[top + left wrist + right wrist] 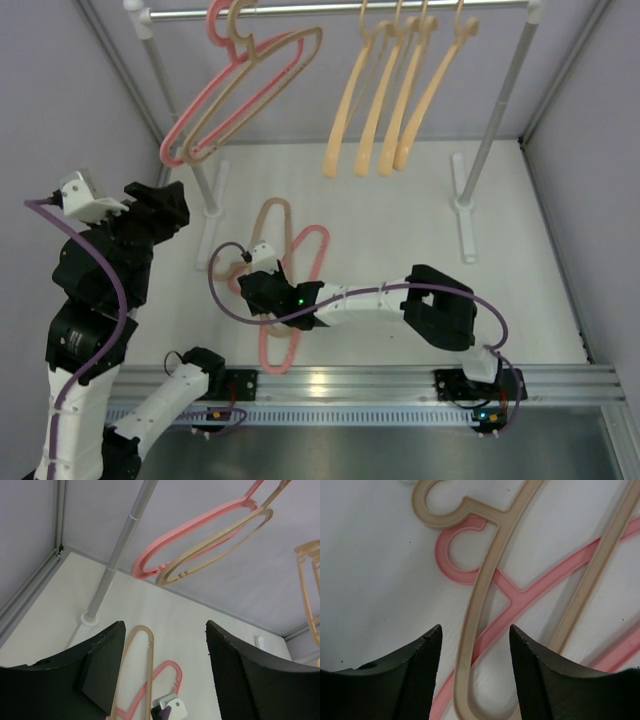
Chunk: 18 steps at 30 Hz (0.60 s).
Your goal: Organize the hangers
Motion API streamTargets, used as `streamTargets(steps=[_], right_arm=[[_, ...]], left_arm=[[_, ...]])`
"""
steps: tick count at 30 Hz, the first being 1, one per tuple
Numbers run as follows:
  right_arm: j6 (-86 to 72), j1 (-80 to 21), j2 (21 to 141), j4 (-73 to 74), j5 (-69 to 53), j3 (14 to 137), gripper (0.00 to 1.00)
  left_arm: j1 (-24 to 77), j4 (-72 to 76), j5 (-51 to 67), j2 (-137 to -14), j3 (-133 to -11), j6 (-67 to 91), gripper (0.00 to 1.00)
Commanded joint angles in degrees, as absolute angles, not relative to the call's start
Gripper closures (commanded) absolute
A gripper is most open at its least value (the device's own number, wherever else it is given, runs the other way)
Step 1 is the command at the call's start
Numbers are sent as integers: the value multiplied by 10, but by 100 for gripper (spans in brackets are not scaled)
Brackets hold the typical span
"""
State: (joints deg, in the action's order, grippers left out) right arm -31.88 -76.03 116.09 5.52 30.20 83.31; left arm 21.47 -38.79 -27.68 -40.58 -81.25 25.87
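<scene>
Top external: rail (340,10) runs across the far side of the tabletop (400,230). Hung pink hanger (215,110) and hung tan hanger (270,75) sit together at the rail's left end, hooks side by side, bodies slanting down to the left and overlapping. Four peach hangers (385,100) hang in a tight group right of centre, well apart from that pair.

Loose tan hanger (272,215) and loose pink hanger (315,245) lie flat on the tabletop, left of centre and nearer than the rail. They cross each other. The pink one runs on toward the near edge. Right arm reaches across to the left, its wrist directly over the pair.

Right wrist: tan lies on top of pink, hooks close together and partly overlapping. Right claw (475,635) is released. Its jaws straddle one tan arm a little way below the hook, with a gap showing on each side of the bar. No contact seen. Can't tell whether the tips touch the tabletop.

Left arm stands raised at the left side, near the left post of the rail. Left claw (165,630) is up off the tabletop and aimed at the far side. Left wrist: jaws spread wide, nothing between them. Hung pink and tan pair shows above, loose pair on the tabletop below, between the fingers.
</scene>
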Motion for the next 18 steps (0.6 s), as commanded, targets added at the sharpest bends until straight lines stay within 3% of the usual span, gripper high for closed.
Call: streamTargets(steps=[1, 18], right_arm=[[-307, -765, 1188, 30, 280, 877, 46], [-299, -758, 1274, 45, 253, 940, 47]], left_arm=[[214, -388, -265, -395, -810, 260, 30], [214, -388, -268, -383, -802, 237, 28]])
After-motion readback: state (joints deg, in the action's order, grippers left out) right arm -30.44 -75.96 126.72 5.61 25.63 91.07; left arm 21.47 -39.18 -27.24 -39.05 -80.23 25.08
